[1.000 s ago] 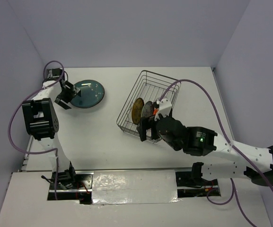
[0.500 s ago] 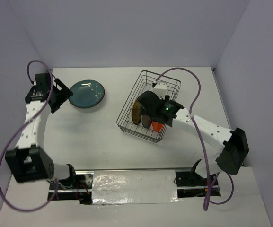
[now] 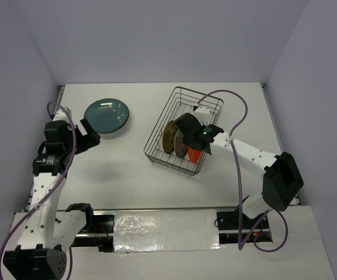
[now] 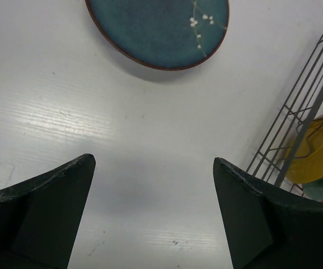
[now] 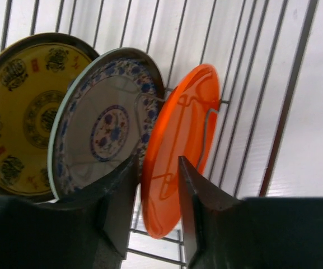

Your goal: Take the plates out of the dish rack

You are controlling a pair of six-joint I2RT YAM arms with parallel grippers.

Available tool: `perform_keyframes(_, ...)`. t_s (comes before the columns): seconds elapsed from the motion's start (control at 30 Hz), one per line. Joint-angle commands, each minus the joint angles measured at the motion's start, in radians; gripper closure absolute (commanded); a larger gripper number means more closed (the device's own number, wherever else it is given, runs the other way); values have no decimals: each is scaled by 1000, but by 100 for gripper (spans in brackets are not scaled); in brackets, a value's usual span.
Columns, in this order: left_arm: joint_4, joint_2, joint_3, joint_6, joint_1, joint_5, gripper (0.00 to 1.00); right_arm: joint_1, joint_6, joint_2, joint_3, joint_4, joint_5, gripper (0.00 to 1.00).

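The dish rack (image 3: 206, 98) stands right of centre with three plates upright in it: a mustard-yellow plate (image 3: 169, 137), a blue-and-white plate (image 3: 181, 143) and an orange plate (image 3: 194, 155). My right gripper (image 3: 193, 137) reaches down into the rack. In the right wrist view its fingers straddle the orange plate (image 5: 181, 140), narrowed but with a thin gap showing, so my right gripper (image 5: 157, 161) is still open. A dark teal plate (image 3: 106, 115) lies flat on the table at the back left. My left gripper (image 3: 90, 140) hovers open and empty just near of it.
In the left wrist view the teal plate (image 4: 155, 28) is at the top and the rack's wire wall (image 4: 301, 129) at the right, with the yellow plate (image 4: 318, 148) behind it. The enclosure's walls close in the table on three sides. A purple cable loops over the rack's far corner.
My right gripper's jaws have narrowed around the orange plate's rim. My left arm has drawn back from the teal plate toward the near left, still open.
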Motion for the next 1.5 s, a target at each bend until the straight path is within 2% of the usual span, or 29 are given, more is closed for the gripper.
perform_keyframes(0.0, 30, 26, 7, 45, -7, 0, 0, -7, 13, -16, -21, 94, -36, 61)
perform_keyframes(0.07, 32, 20, 1, 46, -7, 3, 1, -9, 20, -22, -31, 111, -36, 69)
perform_keyframes(0.23, 36, -5, -9, 45, -15, 3, 1, -9, 43, -36, -31, 120, -38, 82)
perform_keyframes(0.27, 35, -5, -9, 46, -16, 3, 1, -9, 48, -39, -25, 114, -36, 90)
perform_keyframes(0.33, 33, -2, -9, 43, -22, 2, 1, -9, 48, -45, -16, 111, -28, 94)
perform_keyframes(0.37, 33, -2, -9, 44, -24, 0, 0, -9, 48, -48, -5, 99, -24, 100)
perform_keyframes(0.57, 33, -5, -7, 40, -29, -9, 0, 2, 22, -71, 84, 17, 11, 100)
perform_keyframes(0.83, 7, 37, 77, -1, -29, 38, 0, 54, -18, -223, 240, -70, 34, 100)
perform_keyframes(0.93, -10, 58, 177, -49, -29, 152, 0, 112, -146, -280, 278, 9, -31, 100)
perform_keyframes(0.97, -23, 76, 207, -86, -29, 195, 0, 131, -276, -288, 286, 40, -76, 100)
perform_keyframes(1.0, -30, 89, 270, -110, -29, 295, 1, 155, -341, -288, 298, 51, -160, 100)
perform_keyframes(1.03, -34, 98, 301, -135, -27, 350, 0, 233, -501, -268, 339, 43, -179, 100)
perform_keyframes(1.07, -37, 113, 351, -197, -27, 431, 0, 289, -594, -254, 355, 30, -115, 100)
perform_keyframes(1.1, -46, 118, 373, -236, -27, 451, 0, 347, -677, -239, 367, 16, -52, 100)
perform_keyframes(1.13, -48, 115, 389, -312, -27, 468, 0, 449, -846, -220, 363, -13, 15, 100)
perform_keyframes(1.17, -16, 103, 387, -355, -27, 512, 0, 499, -921, -190, 348, -19, 148, 100)
perform_keyframes(1.23, 48, 71, 349, -450, -27, 551, 0, 574, -1073, -163, 273, -10, 261, 100)
perform_keyframes(1.3, 107, 12, 288, -555, -27, 568, 0, 655, -1157, -148, 195, 49, 359, 100)
perform_keyframes(1.47, -28, -55, 271, -505, -29, 520, 0, 769, -1383, -173, 95, 308, 283, 100)
